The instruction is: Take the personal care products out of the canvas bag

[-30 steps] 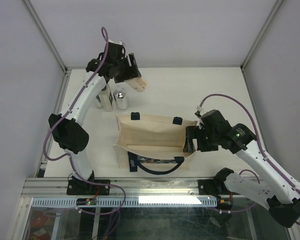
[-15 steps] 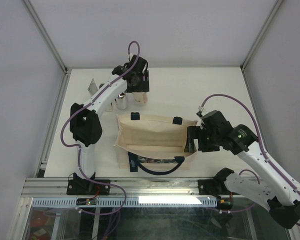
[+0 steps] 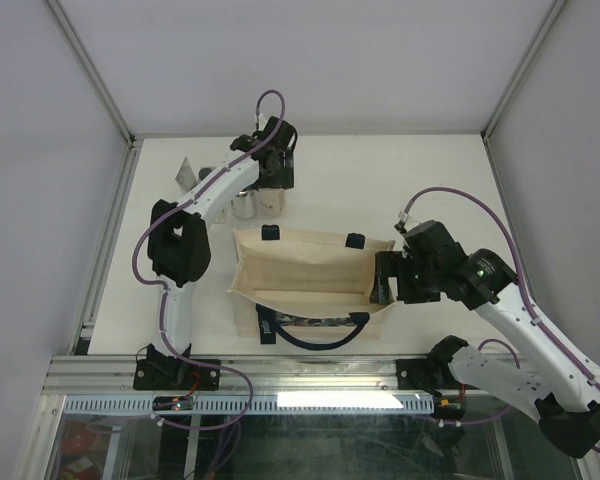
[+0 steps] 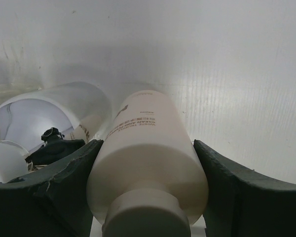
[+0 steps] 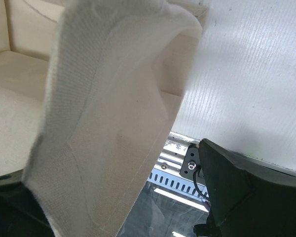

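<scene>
One white table, one canvas bag standing open about the middle, nearer the near edge, with its mouth facing up. Two navy handles on it: one loops out at the near side, and the far one shows only as two strap ends on the far edge. A small navy label sits at the near left corner. Two arms. The right gripper is at the bag's right end, and the wrist view shows canvas between its dark fingers, but they are open, not clamped on the bag edge. The left gripper reaches to the far side, beyond the bag's far left corner, its fingers closed around the beige bottle. I can't tell whether that bottle touches the table. Counting products, I get four, all outside the bag. The beige one is in the grip. One silvery bottle stands just left of it. One dark cap farther left is mostly hidden by the left arm, probably the clear bottle. One flat grey tube is leftmost, near the table's left edge.
</scene>
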`<state>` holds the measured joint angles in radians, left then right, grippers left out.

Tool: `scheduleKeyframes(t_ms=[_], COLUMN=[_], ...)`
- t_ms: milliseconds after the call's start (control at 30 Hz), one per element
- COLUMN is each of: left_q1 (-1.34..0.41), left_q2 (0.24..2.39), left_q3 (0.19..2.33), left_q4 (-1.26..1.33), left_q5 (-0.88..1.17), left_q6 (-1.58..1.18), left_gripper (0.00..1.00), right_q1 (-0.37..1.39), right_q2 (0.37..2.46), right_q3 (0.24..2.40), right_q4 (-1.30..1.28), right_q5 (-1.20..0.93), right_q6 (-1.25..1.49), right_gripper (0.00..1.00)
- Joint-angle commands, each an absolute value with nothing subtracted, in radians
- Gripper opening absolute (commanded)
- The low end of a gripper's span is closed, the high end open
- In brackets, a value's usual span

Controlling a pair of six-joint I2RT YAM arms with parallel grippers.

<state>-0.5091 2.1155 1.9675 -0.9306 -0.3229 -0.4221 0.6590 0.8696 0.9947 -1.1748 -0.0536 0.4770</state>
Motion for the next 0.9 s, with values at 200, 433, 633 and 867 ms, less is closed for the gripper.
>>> scheduleKeyframes(t_ms=[200,433,633,867], left_q1=[-0.509,-0.505,-0.499,-0.498], left_q2=[2.123,2.138,2.133,2.094], left_q3=[2.014,2.000,1.997,2.002], left_q4=[-0.874,-0.872,-0.868,-0.862], left_q5=[-0.373,-0.371,-0.355,-0.340], left_q6=[-0.396,-0.377,-0.359,-0.356], left_gripper=[0.10,0.34,0.66,0.90], right_q1=[0.662,0.662,0.662,0.662], right_q2=[0.856,0.850,0.848,0.855], right_q3=[1.044,1.049,1.052,1.065], right_q4=[-1.157,-1.162,-1.164,-1.163], right_q5=[-0.028,-0.021,-0.021,-0.017], right_q6=[0.486,0.488,0.486,0.479], right_gripper=[0.89,0.89,0.89,0.89])
